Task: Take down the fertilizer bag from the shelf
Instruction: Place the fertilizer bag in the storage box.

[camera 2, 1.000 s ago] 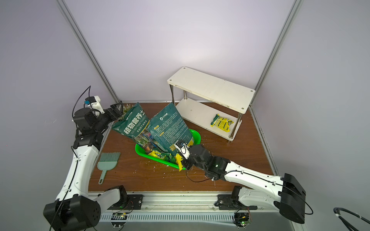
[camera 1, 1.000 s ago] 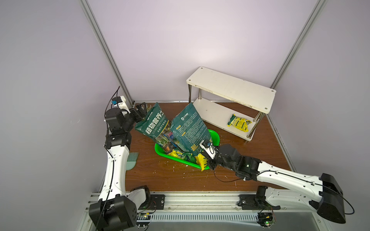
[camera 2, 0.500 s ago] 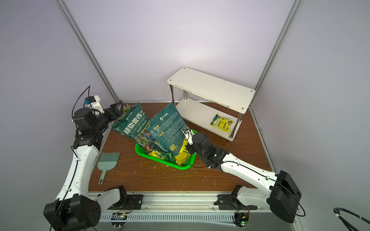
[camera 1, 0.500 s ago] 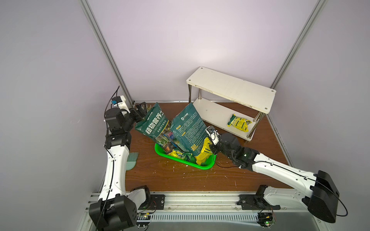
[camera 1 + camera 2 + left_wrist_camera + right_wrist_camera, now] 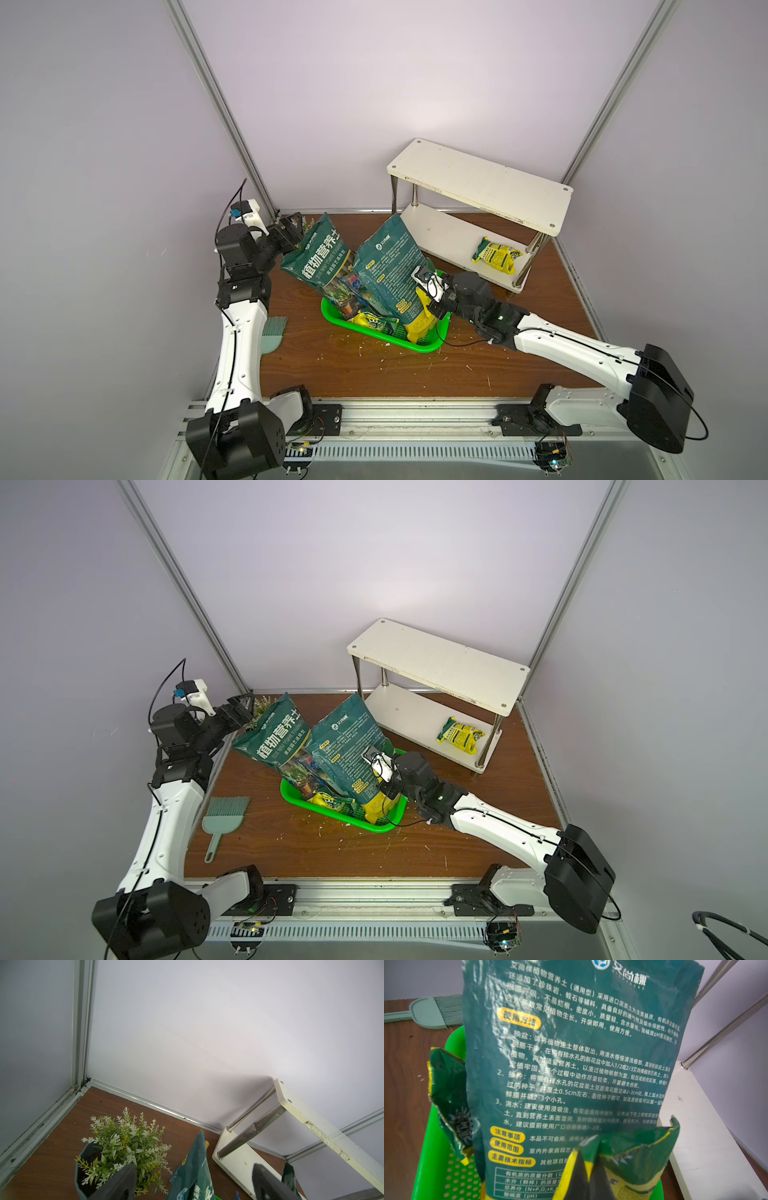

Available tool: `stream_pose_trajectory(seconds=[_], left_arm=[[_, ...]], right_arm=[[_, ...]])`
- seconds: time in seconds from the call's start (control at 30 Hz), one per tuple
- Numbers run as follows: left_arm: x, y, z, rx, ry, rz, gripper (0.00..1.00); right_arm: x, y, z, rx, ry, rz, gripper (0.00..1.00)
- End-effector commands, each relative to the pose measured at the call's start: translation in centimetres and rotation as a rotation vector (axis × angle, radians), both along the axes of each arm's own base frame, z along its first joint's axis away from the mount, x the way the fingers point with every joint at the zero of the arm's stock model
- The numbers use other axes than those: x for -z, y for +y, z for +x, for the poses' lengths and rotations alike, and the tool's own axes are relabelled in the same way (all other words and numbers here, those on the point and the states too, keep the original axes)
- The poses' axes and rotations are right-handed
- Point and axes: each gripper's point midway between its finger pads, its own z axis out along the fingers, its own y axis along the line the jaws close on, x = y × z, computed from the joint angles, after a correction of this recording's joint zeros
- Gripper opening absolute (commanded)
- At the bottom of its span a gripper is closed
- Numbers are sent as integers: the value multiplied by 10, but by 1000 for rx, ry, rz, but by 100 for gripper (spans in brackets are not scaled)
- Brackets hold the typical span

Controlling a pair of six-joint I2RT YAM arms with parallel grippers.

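- The right fingers are pressed together on the torn top edge of the fertilizer bag. The right gripper is clamped on it with no gap between the jaws.
- The fertilizer bag is yellow and green and is off the shelf. It stands upright in the green basket, at the end nearest the right arm, against a soil bag.
- The left fingers stand wide apart and hold nothing.
- The left gripper hangs at the top corner of a second soil bag, whose tip rises between the fingers. Whether they touch cannot be told.
- A plant in a dark pot stands just beside the left gripper, in the table's far left corner.
- Both soil bags are dark green and tilted, with their feet in the basket. A small pack lies flat in the basket in front of them.
- The shelf stands at the far right, near the back wall. A yellow pack lies on its lower board, near a front leg.
- A pale green brush lies flat on the table, beside the left arm.
- The table is dark brown wood grain, with pale crumbs scattered in front of the basket.
- The walls are plain pale lilac-grey with metal posts in the corners. A metal rail along the table's near edge carries both arm bases.
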Motion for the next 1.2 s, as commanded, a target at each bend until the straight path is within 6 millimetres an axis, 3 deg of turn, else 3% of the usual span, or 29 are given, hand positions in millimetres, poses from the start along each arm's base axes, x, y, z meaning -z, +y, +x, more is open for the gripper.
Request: stream_pose_trajectory(seconds=[0.0,0.1,0.2,0.47,0.7,0.87,0.9,1.0,1.07,1.17], left_arm=[[-2,4,1,3,-18,-9,91],[-3,4,0,1,-23,-6,91],[-3,4,-1,0,-22,-8,91],[-2,5,0,0,-22,-7,91],[-1,5,0,-1,-19,-8,91],[-1,5,0,-1,-20,-9,91],[-2,6,0,-2,-22,-9,91],[0,7,1,-2,-18,-14,91],[0,7,0,-2,-18,-17,91],[-2,10,-1,-6,-24,-20,91]], right_arm=[[-9,1,-4,-7,-23,83,0],[12,-9,-10,11,7,83,0],[20,-17,-15,29,14,102,0],[23,-28,-21,65,50,135,0],[37,-37,-20,122,90,124,0],[36,-38,-31,123,113,151,0],[32,-39,-34,128,108,161,9],[12,-47,-41,152,83,222,58],[-3,-56,-44,182,69,289,74],[-26,-79,-45,257,29,402,80]])
